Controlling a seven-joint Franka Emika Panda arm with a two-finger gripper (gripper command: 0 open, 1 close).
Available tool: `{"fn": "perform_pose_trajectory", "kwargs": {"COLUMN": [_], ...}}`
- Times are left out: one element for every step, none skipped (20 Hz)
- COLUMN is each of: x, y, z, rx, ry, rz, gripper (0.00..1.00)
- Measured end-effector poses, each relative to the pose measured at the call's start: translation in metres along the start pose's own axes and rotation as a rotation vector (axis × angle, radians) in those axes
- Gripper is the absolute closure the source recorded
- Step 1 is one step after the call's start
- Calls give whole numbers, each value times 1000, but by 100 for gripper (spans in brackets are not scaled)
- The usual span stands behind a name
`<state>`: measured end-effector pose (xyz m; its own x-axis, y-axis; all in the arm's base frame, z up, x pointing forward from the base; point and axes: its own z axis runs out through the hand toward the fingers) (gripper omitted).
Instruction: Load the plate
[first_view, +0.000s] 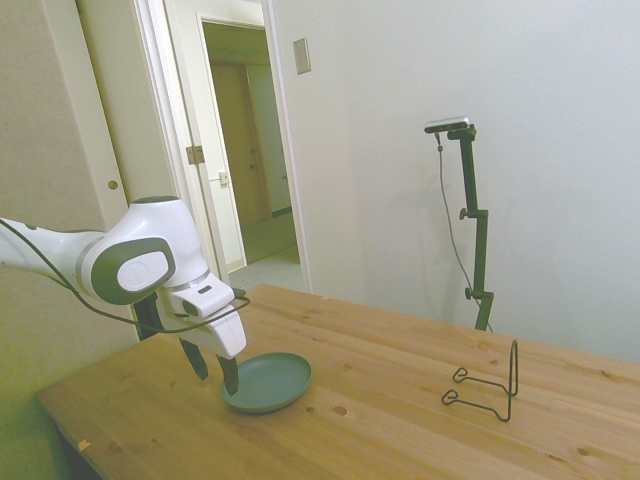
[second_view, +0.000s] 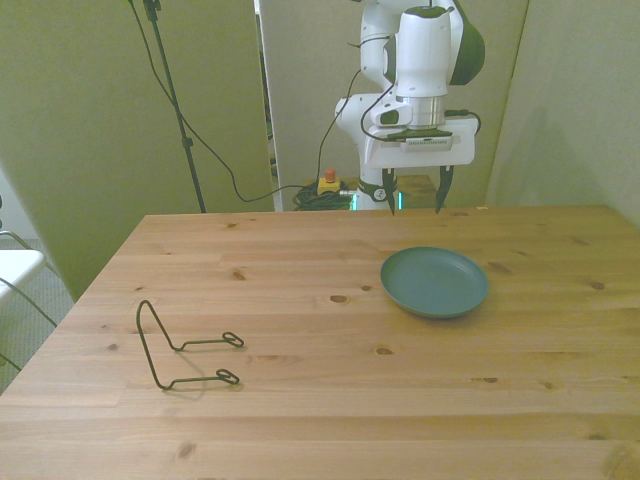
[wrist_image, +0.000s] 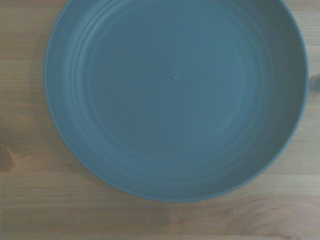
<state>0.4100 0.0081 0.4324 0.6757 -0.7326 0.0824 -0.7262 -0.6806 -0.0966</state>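
The plate is round, shallow and grey-green, and lies flat and empty on the wooden table. It fills most of the wrist view. My gripper hangs above the table just behind the plate's far rim, its fingers open and nothing between them. In the side view the fingertips hover at the plate's near-left edge, apart from it.
A thin black wire stand rests on the table, well to the front view's left of the plate. Bare wooden table lies between them and toward the near edge. Cables and a red button box sit on a wooden stand by my base.
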Motion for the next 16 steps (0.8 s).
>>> {"fn": "perform_pose_trajectory", "kwargs": {"x": [0,2,6,13,22,33,44,54,63,73,83,94,104,114,124,133], "y": [0,2,2,5,10,16,20,22,23,23,24,24,24,23,21,18], "z": [0,2,1,-2,-4,-7,-10,-11,-10,-6,-1,5,11,17,23,29], "rx": [0,6,19,27,23,19,13,7,-1,-11,-23,-35,-43,-50,-56,-62], "ry": [1,5,22,45,59,72,84,91,95,95,92,89,82,77,71,65], "rz": [0,5,16,37,59,84,104,119,133,143,153,163,174,183,193,200], "gripper": [0,0,0,0,0,0,0,0,0,0,0,0,0,0,0,0]}}
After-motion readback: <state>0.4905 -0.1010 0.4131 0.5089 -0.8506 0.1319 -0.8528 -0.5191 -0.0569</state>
